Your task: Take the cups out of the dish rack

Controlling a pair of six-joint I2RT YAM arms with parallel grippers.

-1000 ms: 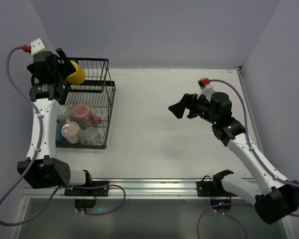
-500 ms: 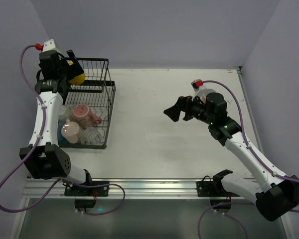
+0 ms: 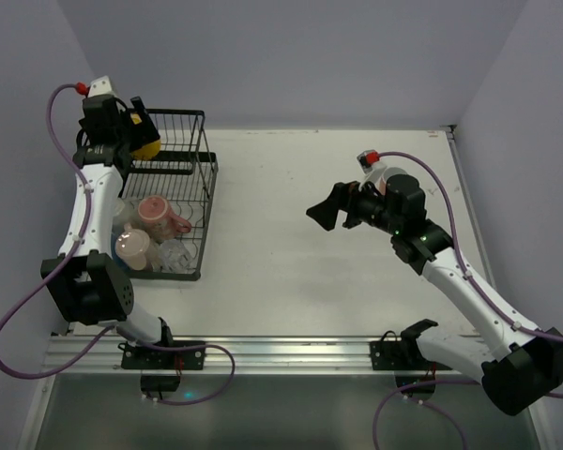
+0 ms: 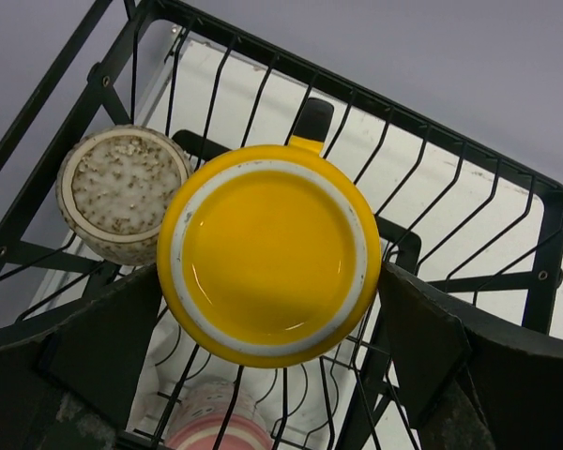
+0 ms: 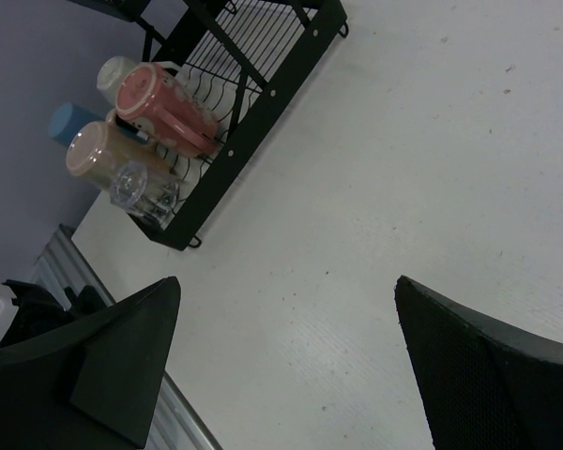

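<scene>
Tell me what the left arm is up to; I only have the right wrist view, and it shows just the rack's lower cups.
Observer: The left gripper straddles a yellow cup in the upper tier of the rack.
Operator: Is it gripping?
Observer: Its fingers flank the cup closely on both sides; I cannot tell whether they press on it.
Operator: Anything else up there?
Observer: A speckled beige cup sits right beside the yellow one.
</scene>
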